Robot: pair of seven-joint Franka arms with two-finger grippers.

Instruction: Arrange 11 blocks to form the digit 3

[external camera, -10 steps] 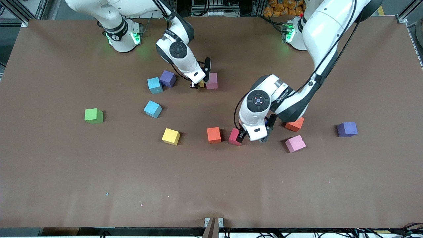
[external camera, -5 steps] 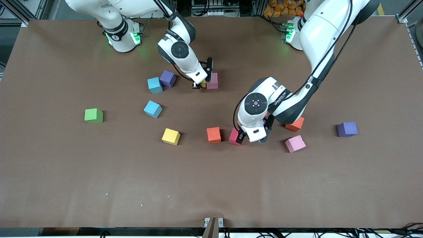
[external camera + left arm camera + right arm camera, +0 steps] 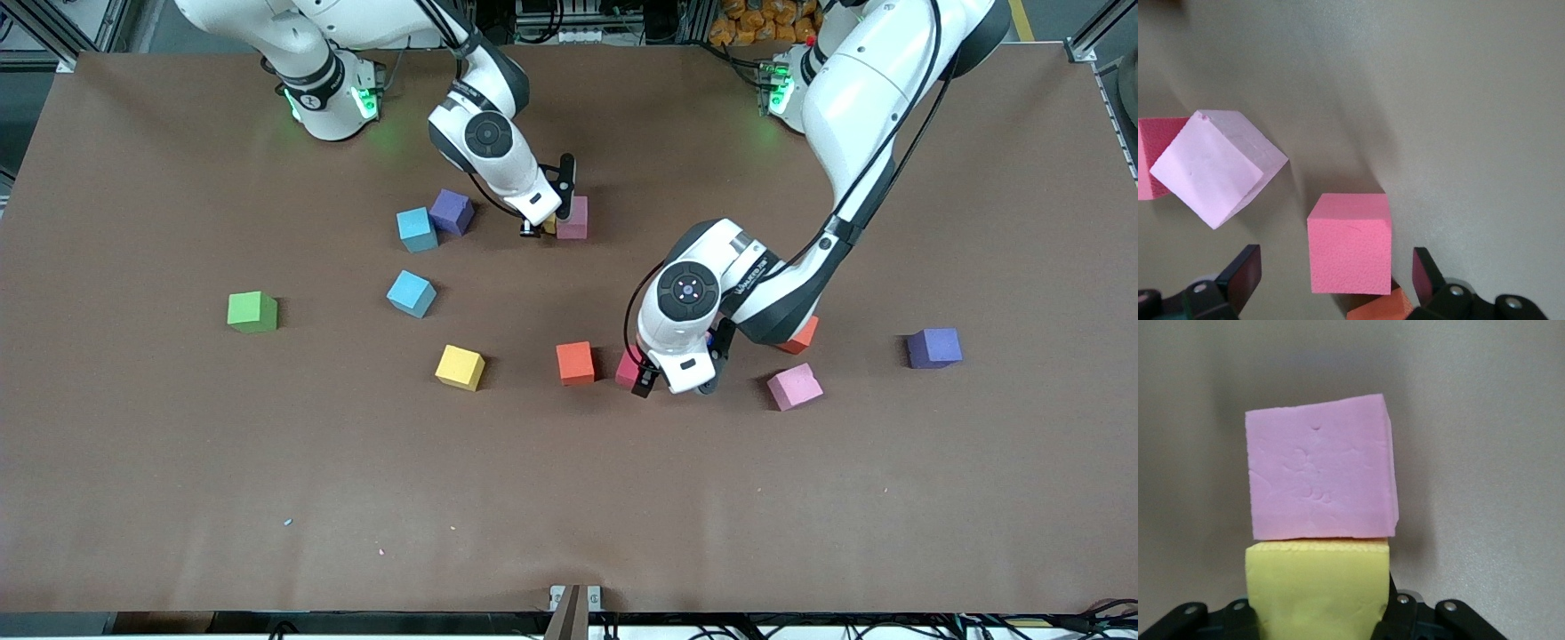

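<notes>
The digit 3 is barely begun: a yellow block point(image 3: 1317, 590), clamped between the closed fingers of the right gripper point(image 3: 544, 224), is pressed face to face against a pink block point(image 3: 572, 218) resting on the worktop point(image 3: 569, 498) toward the robots' bases, presumably to seat two cubes as the first touching pair. The left gripper point(image 3: 677, 380), fingers spread wide and holding nothing, hangs low over a red block point(image 3: 1350, 243), straddling it as if to grasp it. Both blocks are matte foam cubes with faintly dimpled faces. An orange block point(image 3: 575, 363) sits just beside the red one; a second pink block point(image 3: 794, 386), another yellow block point(image 3: 460, 367), two blue, two purple and a green cube point(image 3: 252, 312) lie scattered.
</notes>
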